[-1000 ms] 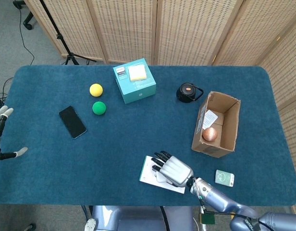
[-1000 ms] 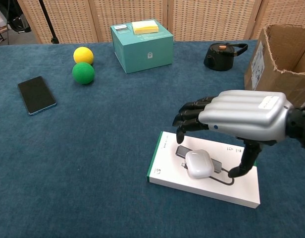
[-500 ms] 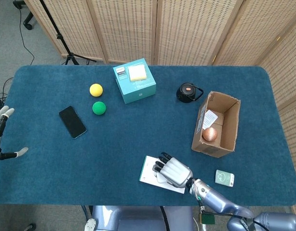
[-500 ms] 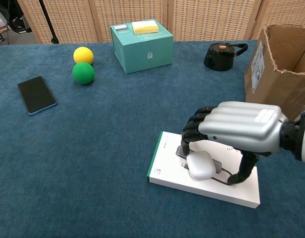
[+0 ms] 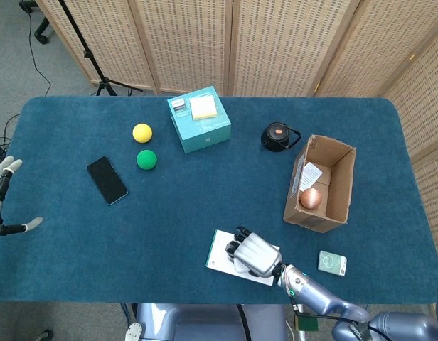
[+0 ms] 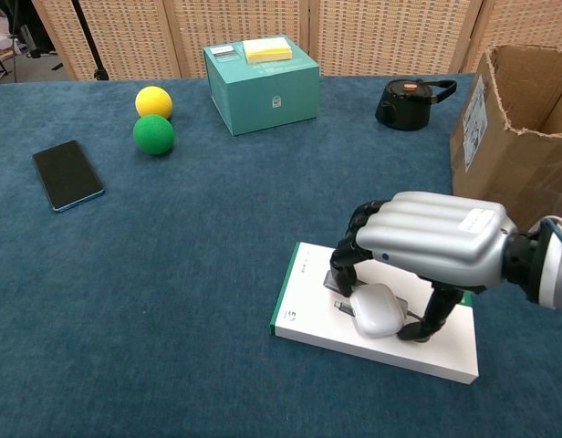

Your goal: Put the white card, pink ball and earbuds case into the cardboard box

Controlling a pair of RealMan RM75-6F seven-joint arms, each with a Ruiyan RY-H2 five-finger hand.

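Note:
The white earbuds case (image 6: 379,310) lies on a flat white package (image 6: 381,351) near the table's front edge. My right hand (image 6: 436,242) arches over it, with its fingers curled down on the case's far side and its thumb against the near right side, so it grips the case. In the head view the right hand (image 5: 254,254) partly hides the case. The open cardboard box (image 5: 343,181) lies at the right, with the pink ball (image 5: 311,199) and a white card (image 5: 311,172) inside. My left hand (image 5: 2,199) hangs off the table's left edge, fingers apart and empty.
A teal box (image 5: 199,118) stands at the back centre, with a yellow ball (image 5: 142,132) and a green ball (image 5: 146,159) to its left. A black phone (image 5: 107,180) lies further left. A black round pot (image 5: 279,136) sits by the back left corner of the cardboard box, and a small pale green card (image 5: 332,263) in front of it.
My right hand has come down over the earbuds case and its fingers and thumb have closed around it. The case has shifted slightly to the right. The left hand has not moved.

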